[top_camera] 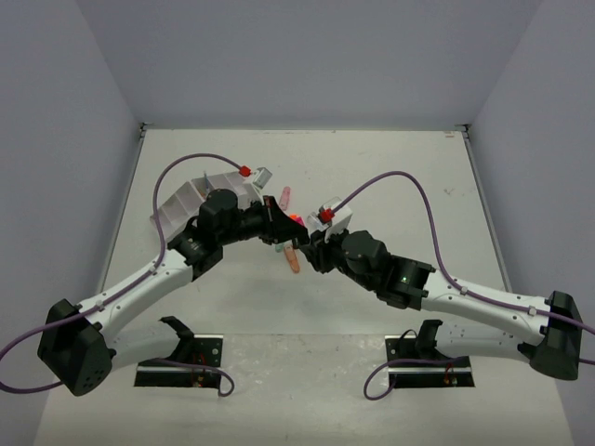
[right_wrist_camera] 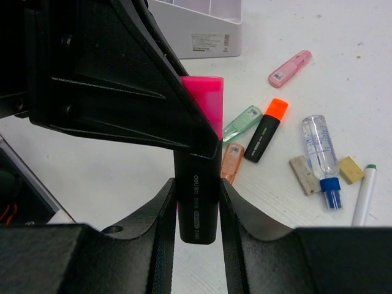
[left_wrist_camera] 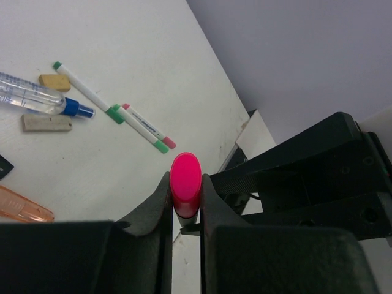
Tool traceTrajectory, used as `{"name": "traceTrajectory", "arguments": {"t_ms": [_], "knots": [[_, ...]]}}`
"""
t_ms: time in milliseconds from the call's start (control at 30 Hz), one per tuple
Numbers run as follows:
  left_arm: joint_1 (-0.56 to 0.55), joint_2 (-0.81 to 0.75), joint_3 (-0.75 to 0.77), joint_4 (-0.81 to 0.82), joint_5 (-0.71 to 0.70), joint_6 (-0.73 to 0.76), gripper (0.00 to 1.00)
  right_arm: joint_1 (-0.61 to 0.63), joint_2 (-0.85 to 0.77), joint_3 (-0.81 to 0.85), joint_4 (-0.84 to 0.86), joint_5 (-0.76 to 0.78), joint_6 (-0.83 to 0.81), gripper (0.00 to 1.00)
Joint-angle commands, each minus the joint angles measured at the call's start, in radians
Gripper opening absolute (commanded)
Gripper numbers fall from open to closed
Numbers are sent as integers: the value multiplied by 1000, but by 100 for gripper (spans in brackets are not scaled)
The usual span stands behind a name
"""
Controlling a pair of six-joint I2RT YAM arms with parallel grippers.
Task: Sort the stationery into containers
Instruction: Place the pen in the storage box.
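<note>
The left hand (left_wrist_camera: 185,205) is closed tight on the cap of a pink-capped black plastic highlighter (right_wrist_camera: 197,214). The right hand (right_wrist_camera: 196,184) is clamped narrowly on its barrel. The highlighter is held over the white bench (left_wrist_camera: 122,61), near the white compartmented plastic tray (right_wrist_camera: 202,27).

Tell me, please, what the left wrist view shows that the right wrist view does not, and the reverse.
Only the left wrist view: a pink-tipped pen. Only the right wrist view: the white tray, an orange-capped marker and a small pink marker. Both: the pink highlighter, clamped by the left gripper at its cap and by the right gripper on its black barrel, plus the clear bottle.
</note>
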Motion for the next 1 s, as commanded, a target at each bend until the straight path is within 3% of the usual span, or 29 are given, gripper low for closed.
{"name": "traceTrajectory", "arguments": {"t_ms": [0, 33, 67, 100, 167, 300, 433, 533, 733, 967], "knots": [[-5, 8, 102, -104, -160, 107, 0, 6, -12, 3, 60, 65, -18, 58], [-5, 8, 135, -179, -277, 138, 0, 7, -10, 1, 60, 105, -6, 93], [-6, 11, 155, -215, -359, 153, 0, 6, -8, -5, 55, 135, 8, 99], [-5, 16, 174, -248, -450, 166, 0, 4, -7, -10, 49, 165, 19, 99], [-5, 43, 253, -342, -822, 201, 0, -13, -10, -23, 35, 233, 42, 99], [42, 166, 366, -332, -1221, 267, 0, -53, -41, -57, 21, 249, 88, 99], [167, 246, 412, -212, -1202, 298, 0, -93, -85, -95, 21, 215, 116, 99], [245, 314, 478, -209, -1209, 297, 0, -106, -106, -106, 18, 191, 122, 99], [270, 465, 527, -206, -1277, 321, 0, -120, -126, -111, 17, 148, 127, 99], [282, 526, 417, -164, -1242, 261, 0, -128, -118, -110, 17, 120, 127, 99]]}}
